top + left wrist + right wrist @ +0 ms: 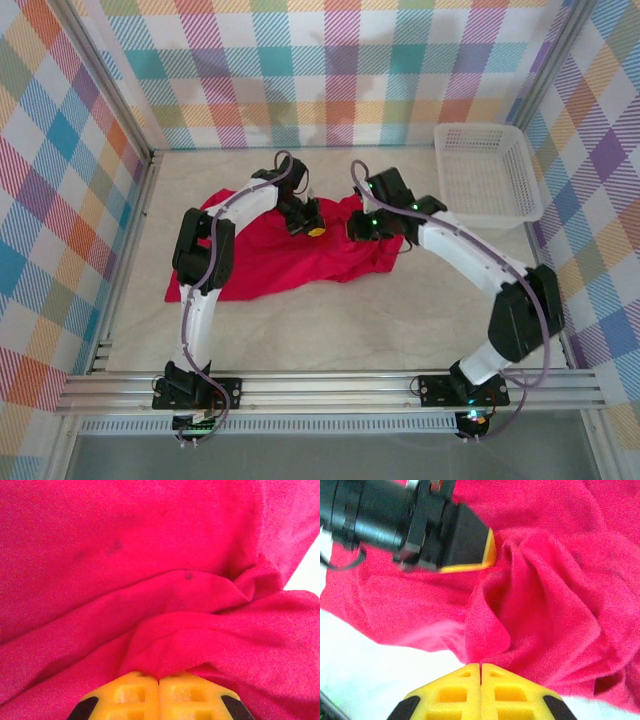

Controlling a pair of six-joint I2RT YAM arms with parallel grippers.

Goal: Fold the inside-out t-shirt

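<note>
Lab test cell — plaid walls [330,70] (aluminium rails [330,385]).

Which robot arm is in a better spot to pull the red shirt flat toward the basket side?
Probably the right. The right gripper is shut on a fold of the t-shirt at its end nearer the basket, with bare table beside it. The left gripper pinches cloth too, nearer the middle.

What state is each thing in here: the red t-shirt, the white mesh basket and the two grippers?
Bright red cloth t-shirt: rumpled on the table, not folded, pinched at two spots.
White plastic mesh basket: upright, empty, apart from the t-shirt.
Left gripper: shut on a fold of the t-shirt.
Right gripper: shut on a fold of the t-shirt.
</note>
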